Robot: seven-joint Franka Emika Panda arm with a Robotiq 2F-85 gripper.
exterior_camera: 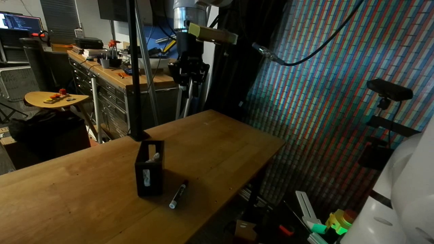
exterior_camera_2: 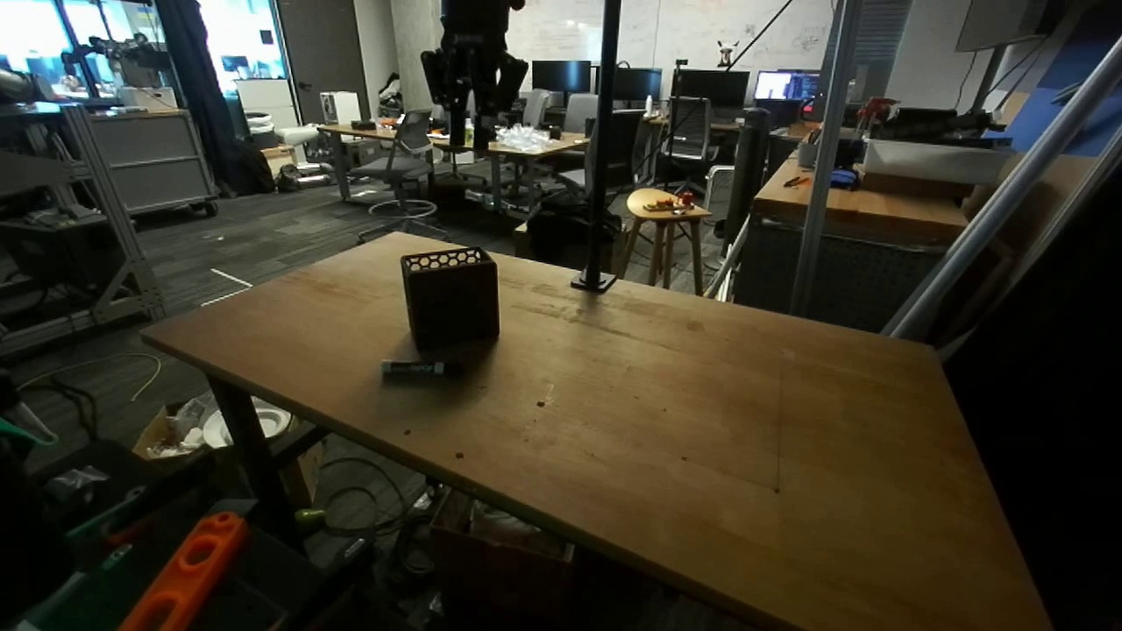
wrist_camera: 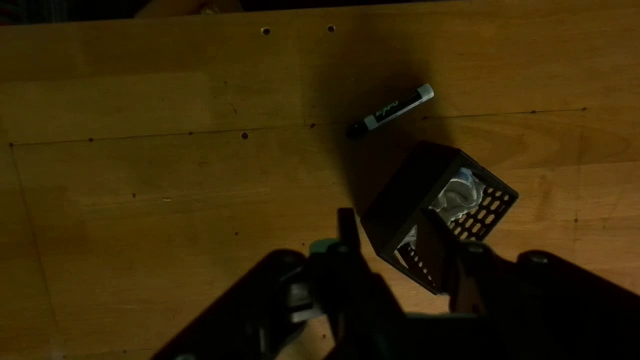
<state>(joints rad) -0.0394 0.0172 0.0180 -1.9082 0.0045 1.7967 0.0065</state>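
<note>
Jaws parted and empty, the gripper [exterior_camera_2: 470,145] hangs well above the wooden table [exterior_camera: 217,135] — seemingly a positioning step — while a dry-erase marker [wrist_camera: 392,112] lies just beside the black perforated box [exterior_camera_2: 454,302] with crumpled cloth [wrist_camera: 457,195] inside, so reaching either would call for a careful descent.

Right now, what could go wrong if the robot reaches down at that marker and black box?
The marker lies on its side, so it might roll away if bumped. The narrow black box stands upright beside it and could tip if the open hand knocked against it.
</note>
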